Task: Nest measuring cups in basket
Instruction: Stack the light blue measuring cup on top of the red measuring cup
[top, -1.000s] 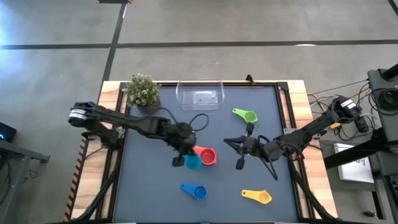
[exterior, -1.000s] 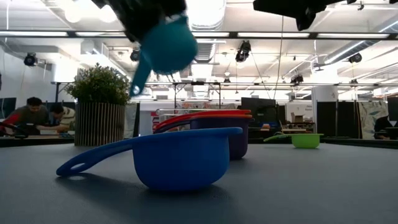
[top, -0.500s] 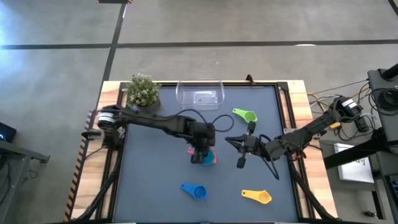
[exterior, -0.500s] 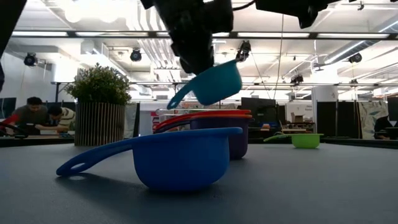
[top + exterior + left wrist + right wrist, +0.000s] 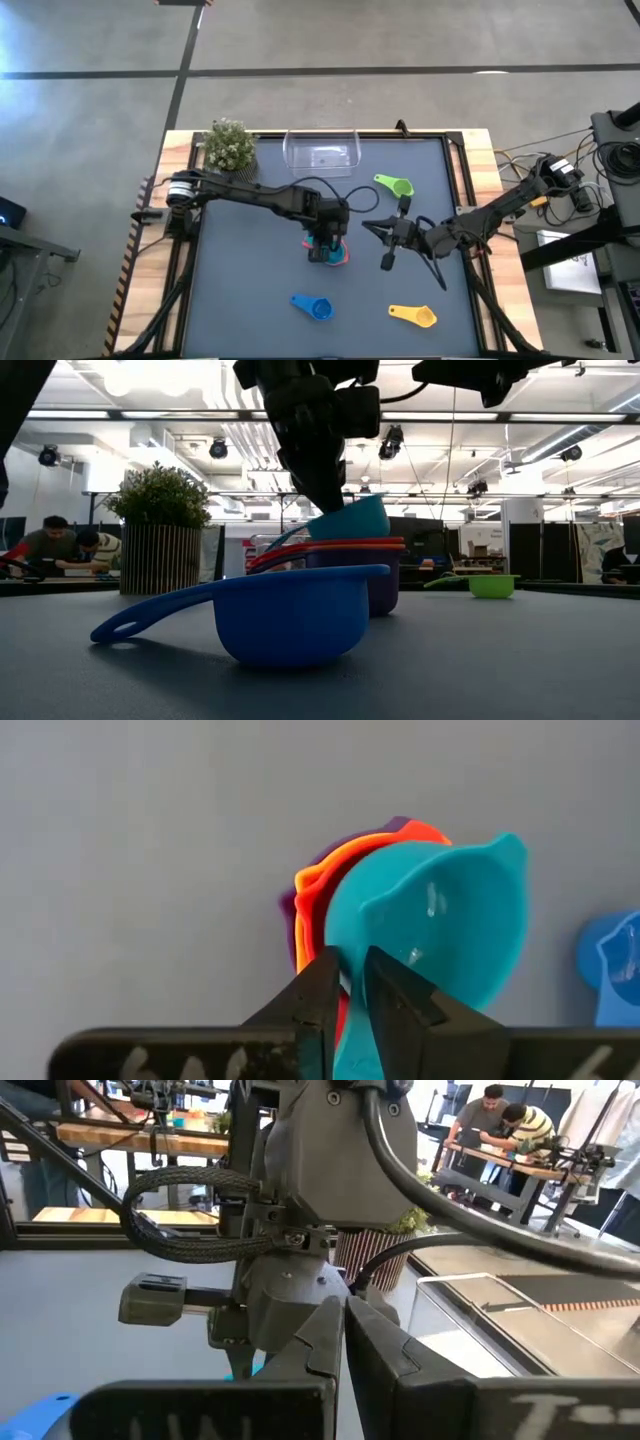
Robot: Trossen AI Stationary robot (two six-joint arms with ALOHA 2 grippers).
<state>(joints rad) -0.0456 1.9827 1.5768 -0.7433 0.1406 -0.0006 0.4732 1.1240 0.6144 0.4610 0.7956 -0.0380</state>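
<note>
From the high view I see the left gripper [image 5: 327,243] over the middle of the table [image 5: 250,300], clenched on the teal cup [image 5: 322,254], which sits on the stacked cups [image 5: 341,254] there. The basket [image 5: 321,153] lies at the far edge, well apart from the stack, beside the plant [image 5: 230,145]. The green cup [image 5: 394,185], blue cup [image 5: 314,307] and yellow cup [image 5: 415,316] lie singly on the table. The right gripper [image 5: 372,245] waits just right of the stack, fingers shut.

In the low view the teal cup [image 5: 348,520] rests tilted in the red cup [image 5: 330,547], the left gripper [image 5: 318,485] gripping its handle from above (the blue cup [image 5: 285,615] fills the foreground).

On the left wrist view my fingers [image 5: 318,995] pinch the teal handle; red, orange and purple rims show beneath the teal cup [image 5: 440,920].

The right wrist view mostly shows the left arm [image 5: 300,1200]; people stand at a workbench [image 5: 510,1165] beyond.
</note>
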